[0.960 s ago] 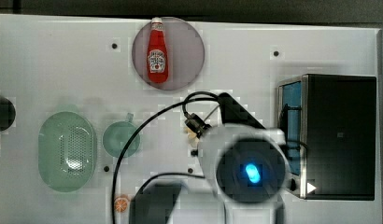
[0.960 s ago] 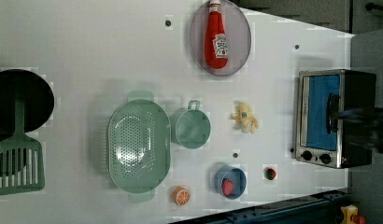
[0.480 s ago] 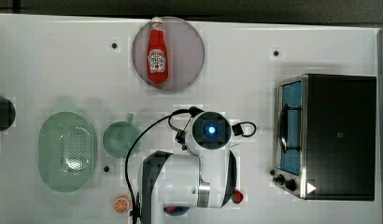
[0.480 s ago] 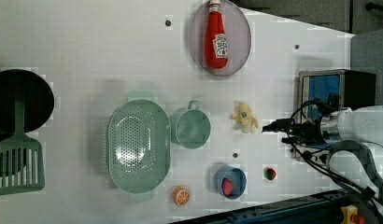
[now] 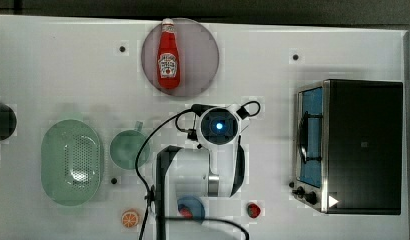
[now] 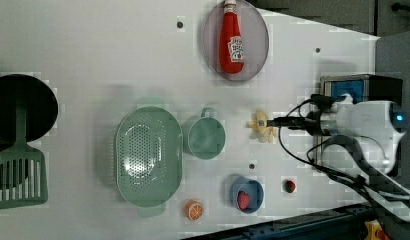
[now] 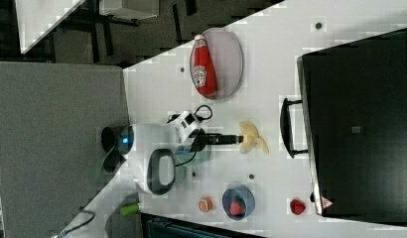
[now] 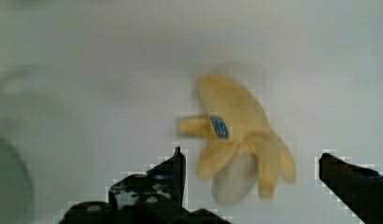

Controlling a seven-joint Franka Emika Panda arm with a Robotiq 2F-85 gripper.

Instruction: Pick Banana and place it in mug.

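Banana [image 8: 236, 135] sits below my spread fingers [image 8: 173, 170] — light, soft, peel flaps splayed — so I'd judge a gentle pinch across its firm middle best.

A ketchup bottle [image 6: 231, 44] lies on a round grey plate [image 6: 255, 30]. On the white tabletop [image 6: 103, 55] sit a perforated green basket [image 6: 148, 155], an orange slice [image 6: 194, 210], a blue bowl [image 6: 253, 186] holding a strawberry [image 6: 243, 200], a toaster oven [image 5: 353, 145], and a green spatula [image 6: 18, 172].

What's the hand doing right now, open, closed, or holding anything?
Hand: open, holding nothing; its fingers are still well above the banana, which lies on the table.
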